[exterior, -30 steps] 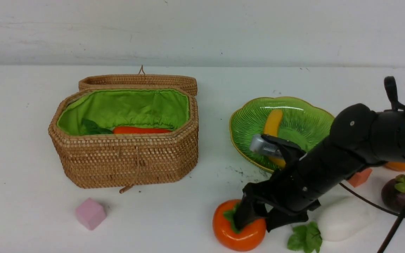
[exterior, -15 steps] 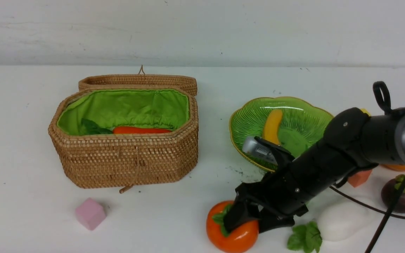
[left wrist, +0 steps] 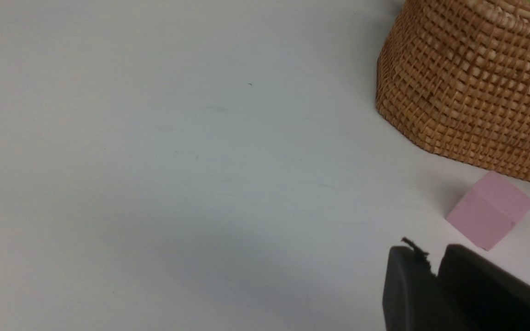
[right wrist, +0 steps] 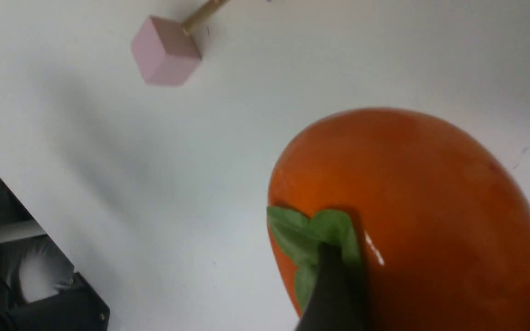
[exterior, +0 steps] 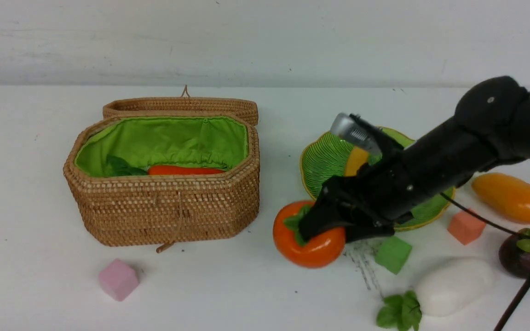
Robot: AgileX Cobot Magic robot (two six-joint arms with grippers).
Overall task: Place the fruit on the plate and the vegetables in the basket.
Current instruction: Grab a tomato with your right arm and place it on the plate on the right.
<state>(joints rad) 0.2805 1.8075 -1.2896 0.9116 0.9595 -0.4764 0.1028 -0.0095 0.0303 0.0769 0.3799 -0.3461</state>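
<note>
Right gripper: your right gripper [exterior: 334,230] is clamped on the persimmon [exterior: 311,250]. One finger lies over the green leaf cap and the other is on the side facing the plate. The jaws stand wide only because the fruit is wide.
Persimmon height: you appear to have it hanging clear of the table [exterior: 25,230] rather than resting on it, though the front view alone does not settle that.
Where the plate lies: the plate [exterior: 320,161] is just beside the held fruit, farther from you and toward your right. The fruit sits off the plate's near-left rim, not yet over the dish.
Axis: the persimmon is round, so you have no long axis to line up. It is tilted, with the leaf cap turned toward your left.
Banana: the banana [exterior: 356,161] is already in the plate, its long axis running near to far in the left part. Aim to its right, but your own forearm hides much of that floor.
Nearer arm: the right, by far, since it already reaches across the plate.
Left gripper: your left gripper [left wrist: 433,266] has its fingers drawn together on nothing. It is near the pink cube [left wrist: 490,209] and the basket [left wrist: 467,92], well apart from the plate.
Waiting on the table: the mango [exterior: 513,197] and mangosteen [exterior: 520,257] lie to the plate's right, and the radish [exterior: 453,285] is nearer you.
Risk: the fruit is glossy and the glass rim is raised, so you likely need to clear the rim before lowering.
</note>
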